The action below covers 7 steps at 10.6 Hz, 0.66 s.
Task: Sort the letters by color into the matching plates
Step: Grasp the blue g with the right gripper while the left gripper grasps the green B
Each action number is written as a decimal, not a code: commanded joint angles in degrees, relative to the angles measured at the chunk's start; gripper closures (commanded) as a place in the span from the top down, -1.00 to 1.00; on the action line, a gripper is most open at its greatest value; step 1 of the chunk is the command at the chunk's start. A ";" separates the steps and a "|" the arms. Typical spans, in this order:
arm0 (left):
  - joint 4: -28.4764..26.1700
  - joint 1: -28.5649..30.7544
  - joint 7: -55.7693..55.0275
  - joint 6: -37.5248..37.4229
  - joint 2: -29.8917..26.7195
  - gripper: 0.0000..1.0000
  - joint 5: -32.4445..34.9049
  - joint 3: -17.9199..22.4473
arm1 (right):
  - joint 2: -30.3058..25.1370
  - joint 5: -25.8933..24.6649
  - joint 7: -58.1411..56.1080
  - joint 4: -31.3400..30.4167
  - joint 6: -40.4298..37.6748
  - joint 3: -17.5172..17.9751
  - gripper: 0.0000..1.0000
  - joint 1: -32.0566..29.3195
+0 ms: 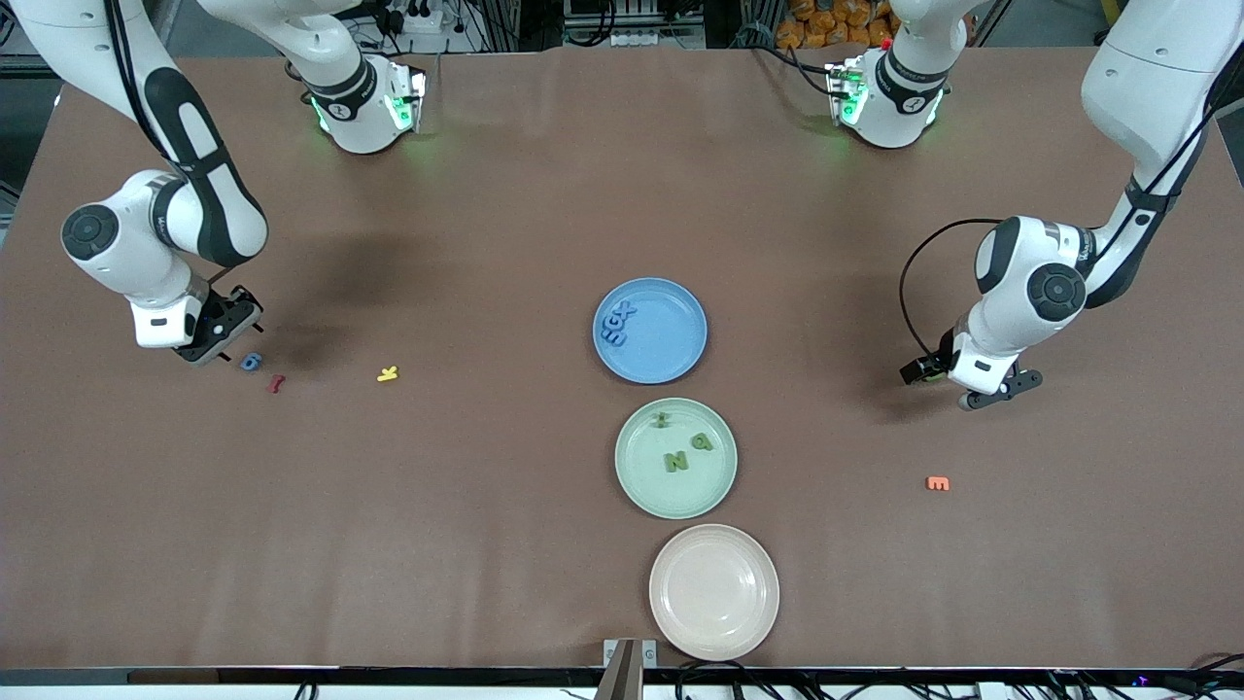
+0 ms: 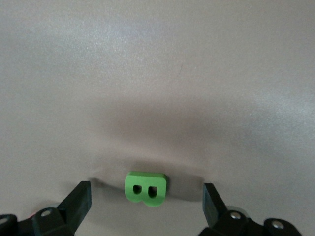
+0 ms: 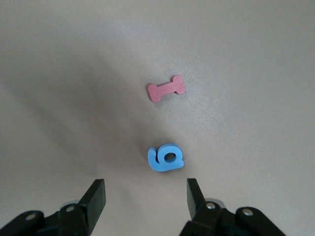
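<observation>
Right gripper (image 3: 145, 196) low beside blue letter (image 3: 166, 158)

Blue plate (image 1: 671, 355) with three blue letters (image 1: 617, 323), mint plate (image 1: 641, 476) three green letters (image 1: 680, 447)

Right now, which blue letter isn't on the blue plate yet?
The blue letter on the bare table beside the right gripper; the other three already lie in the blue plate.

My table (image 1: 544, 194) wears a brown matte cover, evenly lit, with soft shadows on it. Along its top edge I see dark clutter of cables (image 1: 622, 24) and orange objects (image 1: 826, 21).
</observation>
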 commanded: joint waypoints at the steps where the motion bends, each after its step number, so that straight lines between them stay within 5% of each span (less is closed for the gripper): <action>1: 1.81 -0.13 -1.78 -1.00 1.46 1.00 1.98 -0.25 | 2.68 1.88 -3.38 1.94 0.89 0.00 0.51 0.40; 3: 1.81 -0.13 -1.78 -1.00 1.46 1.00 1.98 -0.25 | 3.90 2.14 -4.44 2.91 0.89 0.00 0.52 0.31; 4: 1.81 -0.13 -1.78 -1.00 1.46 0.55 2.07 -0.25 | 4.61 2.58 -4.44 3.26 0.89 0.00 0.51 0.31; 5: 1.81 -0.05 -1.52 -1.00 1.46 -0.98 2.15 -0.16 | 4.96 3.63 -4.70 3.27 0.89 0.00 0.51 0.40; 7: 1.81 -0.13 -1.52 -1.00 1.46 -1.00 2.24 -0.25 | 5.93 4.77 -4.96 3.79 0.89 0.00 0.51 0.66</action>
